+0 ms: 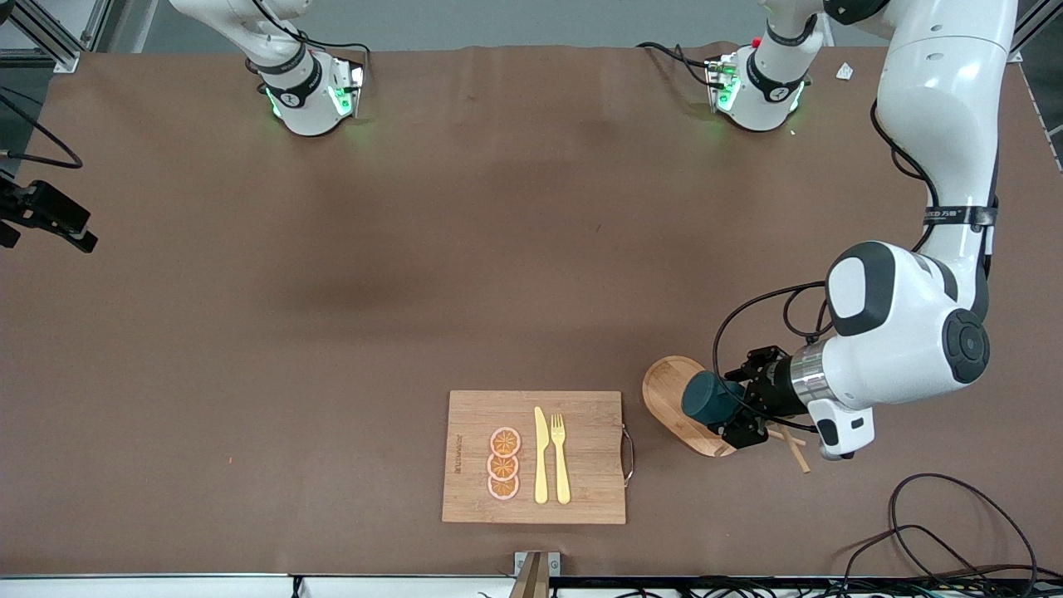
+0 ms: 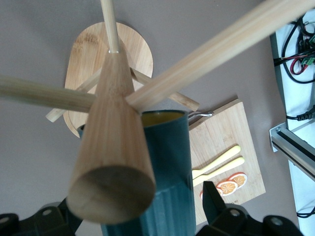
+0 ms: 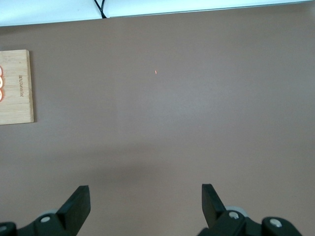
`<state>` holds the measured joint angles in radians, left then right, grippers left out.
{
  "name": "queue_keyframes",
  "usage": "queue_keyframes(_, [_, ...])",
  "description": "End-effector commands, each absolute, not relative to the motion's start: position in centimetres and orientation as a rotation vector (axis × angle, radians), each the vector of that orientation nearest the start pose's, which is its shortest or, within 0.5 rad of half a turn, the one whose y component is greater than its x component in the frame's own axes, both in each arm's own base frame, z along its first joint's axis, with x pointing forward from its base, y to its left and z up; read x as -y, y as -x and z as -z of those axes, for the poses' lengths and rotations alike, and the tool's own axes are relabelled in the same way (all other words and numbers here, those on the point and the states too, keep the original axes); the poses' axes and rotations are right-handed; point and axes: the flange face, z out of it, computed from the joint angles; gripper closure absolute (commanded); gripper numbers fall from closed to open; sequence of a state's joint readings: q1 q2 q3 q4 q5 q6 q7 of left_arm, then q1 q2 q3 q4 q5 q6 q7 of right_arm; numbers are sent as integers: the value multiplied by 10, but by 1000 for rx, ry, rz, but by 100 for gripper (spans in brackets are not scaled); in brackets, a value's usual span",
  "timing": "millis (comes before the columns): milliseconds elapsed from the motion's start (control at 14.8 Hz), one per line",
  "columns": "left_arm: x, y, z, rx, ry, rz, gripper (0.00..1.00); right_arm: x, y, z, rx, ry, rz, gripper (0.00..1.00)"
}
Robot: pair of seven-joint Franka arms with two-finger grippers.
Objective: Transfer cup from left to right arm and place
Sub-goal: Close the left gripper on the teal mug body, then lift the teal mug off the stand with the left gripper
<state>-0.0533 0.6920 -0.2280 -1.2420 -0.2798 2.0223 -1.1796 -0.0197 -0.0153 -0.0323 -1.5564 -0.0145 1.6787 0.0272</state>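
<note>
High over the rack's base, left hand (image 1: 735,407) straddles the cup (image 1: 706,397)

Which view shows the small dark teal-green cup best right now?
The left wrist view: the small dark teal-green cup fills the middle, tan-yellow inside visible, between the left gripper's fingers beside the wooden peg rack. The front view shows it small, over the rack's base. The right wrist view misses it.
</note>
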Motion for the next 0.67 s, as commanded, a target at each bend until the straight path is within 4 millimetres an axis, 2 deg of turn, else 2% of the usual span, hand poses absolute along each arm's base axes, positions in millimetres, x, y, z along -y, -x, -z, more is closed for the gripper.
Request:
queue_keyframes(0, [181, -733, -372, 1813, 2993, -358, 9, 34, -561, -652, -115, 3160, 218, 0])
queue_keyframes(67, [181, -733, -371, 1809, 2995, -360, 18, 34, -561, -652, -117, 3160, 218, 0])
queue_keyframes(202, [179, -734, -370, 1812, 2993, -362, 42, 33, -561, -652, -115, 3160, 218, 0])
queue_keyframes(337, [184, -731, -379, 1799, 3007, -363, 57, 34, -561, -652, -117, 3160, 218, 0])
queue_keyframes(404, [188, -730, -384, 1791, 3014, -369, 60, 34, -561, -652, -117, 3160, 218, 0])
queue_keyframes(606, [212, -716, -437, 1719, 3103, -295, 60, 34, -561, -652, -117, 3160, 218, 0])
